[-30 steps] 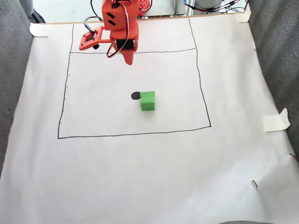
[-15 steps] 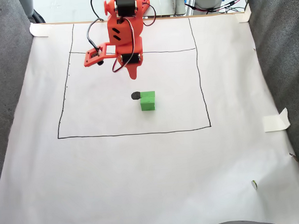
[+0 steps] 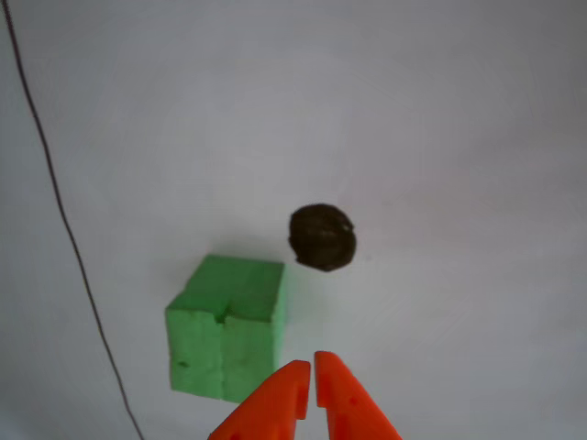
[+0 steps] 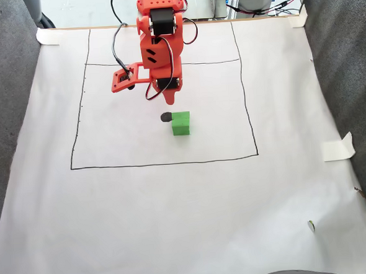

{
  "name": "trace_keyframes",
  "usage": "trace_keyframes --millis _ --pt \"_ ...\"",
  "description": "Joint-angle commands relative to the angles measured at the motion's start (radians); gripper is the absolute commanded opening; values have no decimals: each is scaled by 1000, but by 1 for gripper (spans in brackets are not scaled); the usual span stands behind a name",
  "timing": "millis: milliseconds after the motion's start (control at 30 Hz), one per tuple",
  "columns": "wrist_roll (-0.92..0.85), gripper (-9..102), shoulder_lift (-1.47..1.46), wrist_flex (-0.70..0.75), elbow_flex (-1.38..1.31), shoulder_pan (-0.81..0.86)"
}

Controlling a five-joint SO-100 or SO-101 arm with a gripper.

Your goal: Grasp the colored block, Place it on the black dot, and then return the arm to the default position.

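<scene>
A: Other view. The hand (image 3: pixel 307 374) sits at the bottom edge, its two orange fingers (image 3: pixel 275 403) nearly together, only a thin slit between the tips, nothing held. The colored block (image 3: pixel 227 327) lies just to the left of the tips; the black dot (image 3: pixel 322 237) is beyond it, close to the block's far right corner but apart.

B: So the step is the grasp?

A: I judge so. The fingers need to spread wider than the block first, then shift left in this view to straddle it before descending.

B: Fixed view?

A: The arm (image 4: pixel 159 45) leans over the white paper surface (image 4: pixel 188 217); the hand (image 4: pixel 170 101) hangs just above the dot (image 4: pixel 165 117) and block (image 4: pixel 181 123), which look touching here. Close squarely on flat faces, or the foam may twist.
</scene>
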Motion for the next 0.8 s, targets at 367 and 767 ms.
trace_keyframes --millis 367,767 --pt "18 0 -163 143 -405 -18" --pt "52 0 -173 120 -414 -43"
